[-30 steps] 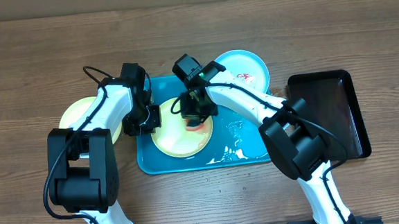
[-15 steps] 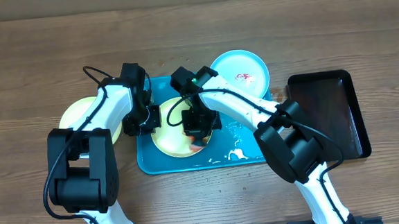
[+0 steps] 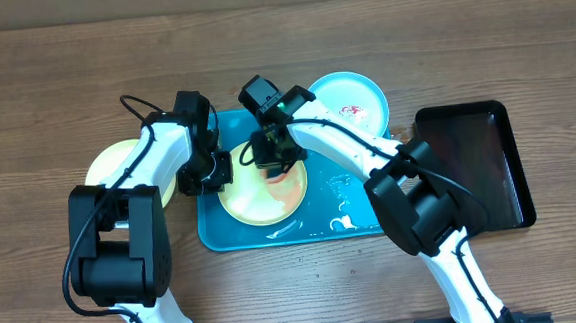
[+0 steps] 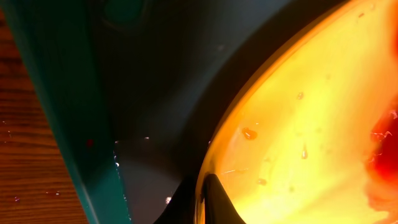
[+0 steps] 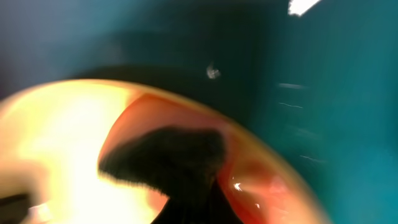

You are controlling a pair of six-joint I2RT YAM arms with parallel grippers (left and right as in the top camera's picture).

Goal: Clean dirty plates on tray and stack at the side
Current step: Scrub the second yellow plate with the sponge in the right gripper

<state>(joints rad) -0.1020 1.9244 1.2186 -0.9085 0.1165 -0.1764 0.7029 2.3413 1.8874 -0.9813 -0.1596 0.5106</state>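
Note:
The turquoise tray [image 3: 214,226] holds a pale yellow-green plate [image 3: 250,202] with a red smear on its right side. My left gripper [image 3: 212,172] is shut on this plate's left rim; in the left wrist view its fingers [image 4: 214,198] pinch the edge of the plate [image 4: 311,124]. My right gripper [image 3: 274,158] is over the plate and shut on a dark fuzzy pad [image 5: 165,155] that rests on the smear [image 5: 249,177]. A light blue plate [image 3: 349,98] with red marks lies at the tray's far right corner. A second yellow-green plate [image 3: 113,164] lies on the table at the left.
A black rectangular tray [image 3: 474,165] lies at the right. Wet streaks [image 3: 340,218] lie on the turquoise tray's right half. The wooden table [image 3: 281,52] extends behind the tray.
My right gripper swept the pad toward the plate's near edge, then back to its far side. The left gripper kept its hold on the rim. The wet streaks on the tray shifted.

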